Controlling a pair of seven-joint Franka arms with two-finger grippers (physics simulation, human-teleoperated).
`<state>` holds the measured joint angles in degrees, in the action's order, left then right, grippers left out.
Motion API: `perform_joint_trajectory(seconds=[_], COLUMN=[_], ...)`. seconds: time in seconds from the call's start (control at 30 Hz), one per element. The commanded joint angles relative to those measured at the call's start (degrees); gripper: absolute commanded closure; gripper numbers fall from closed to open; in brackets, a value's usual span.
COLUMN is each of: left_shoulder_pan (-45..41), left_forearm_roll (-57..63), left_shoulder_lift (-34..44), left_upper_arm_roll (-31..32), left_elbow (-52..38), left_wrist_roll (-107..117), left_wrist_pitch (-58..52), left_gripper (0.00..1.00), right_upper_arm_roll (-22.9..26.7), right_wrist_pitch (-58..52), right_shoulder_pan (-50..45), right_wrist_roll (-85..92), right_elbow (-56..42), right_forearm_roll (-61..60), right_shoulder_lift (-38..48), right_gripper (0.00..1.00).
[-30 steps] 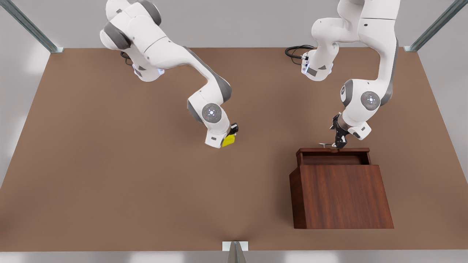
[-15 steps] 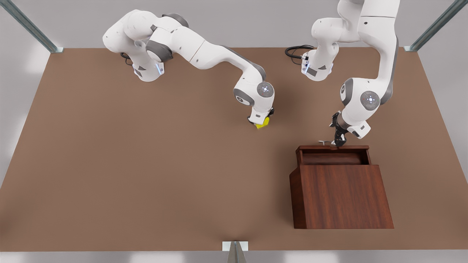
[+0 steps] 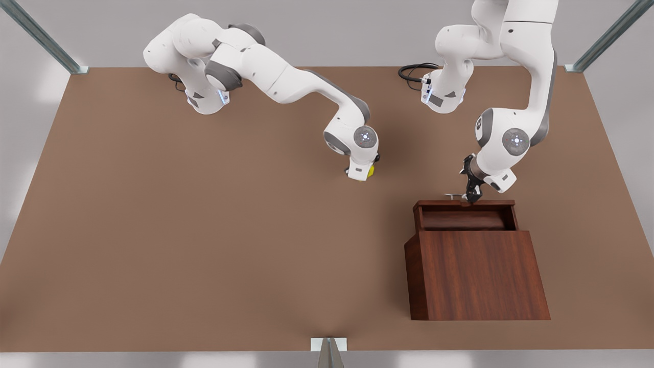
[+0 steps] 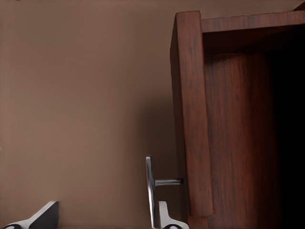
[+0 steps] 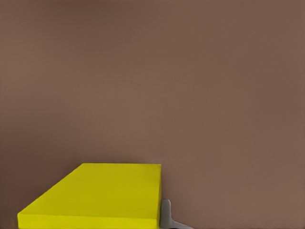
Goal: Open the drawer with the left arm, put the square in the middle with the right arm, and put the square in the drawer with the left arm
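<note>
At the desk's middle, the right pincer is grasping the square; the drawer is standing open, the left pincer released at its handle.

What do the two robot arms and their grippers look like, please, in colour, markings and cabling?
Both arms have glossy white rounded shells with grey joint sections. Each wrist carries a grey round cap with a small lit ring of dots. The left gripper is black with silvery fingertips; the right gripper has a white body. A black cable coils beside one arm's base, and both bases show bluish lights.
</note>
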<state>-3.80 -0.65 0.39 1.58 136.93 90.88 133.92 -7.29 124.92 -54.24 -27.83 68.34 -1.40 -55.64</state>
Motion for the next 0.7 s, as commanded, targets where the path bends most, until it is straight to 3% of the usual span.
perform_joint_trajectory(seconds=[0.0,0.2,0.3,0.4,0.43,0.47,0.53,0.57,0.6,0.67], left_shoulder_pan=[0.1,-0.2,-0.4,-0.4,-0.4,-0.4,-0.4,-0.4,-0.4,-0.4], left_forearm_roll=[0.0,0.0,0.0,0.0,0.0,0.0,0.0,0.0,0.0,0.1], left_shoulder_lift=[0.0,0.3,0.3,0.8,1.1,1.0,1.0,0.8,0.7,0.7], left_upper_arm_roll=[0.0,0.3,0.4,0.4,0.4,0.4,0.4,0.4,0.4,0.4], left_elbow=[0.0,0.0,0.0,-0.2,-0.3,-0.3,-0.3,-0.3,-0.3,-0.1], left_wrist_roll=[0.1,1.1,1.8,2.2,2.2,2.2,2.2,2.2,2.1,2.2], left_wrist_pitch=[-0.2,-0.9,-1.6,-2.1,-2.1,-2.0,-1.6,-1.3,-1.0,-1.1], left_gripper=[0.0,0.0,0.0,0.0,0.0,0.0,0.0,0.0,0.0,0.0], right_upper_arm_roll=[0.1,0.4,0.3,0.3,0.3,0.4,1.2,1.1,3.1,5.5], right_wrist_pitch=[1.1,1.1,-4.8,-19.5,-29.9,-32.6,-37.6,-47.2,-50.7,-41.3], right_shoulder_pan=[-0.3,0.2,4.1,15.6,21.3,22.6,36.1,45.0,47.0,52.3], right_wrist_roll=[2.1,2.1,2.1,2.3,5.6,8.4,18.4,26.4,26.3,29.4], right_elbow=[0.3,0.0,0.0,-0.1,0.0,0.2,-1.5,-1.7,1.5,19.9], right_forearm_roll=[-3.2,-3.3,-3.5,-3.3,-0.7,7.8,3.1,1.1,1.7,2.8], right_shoulder_lift=[0.0,0.4,7.9,19.1,23.4,25.8,33.0,35.9,39.8,49.0], right_gripper=[0.0,0.0,0.0,0.0,0.0,0.0,0.0,0.0,0.0,0.0])
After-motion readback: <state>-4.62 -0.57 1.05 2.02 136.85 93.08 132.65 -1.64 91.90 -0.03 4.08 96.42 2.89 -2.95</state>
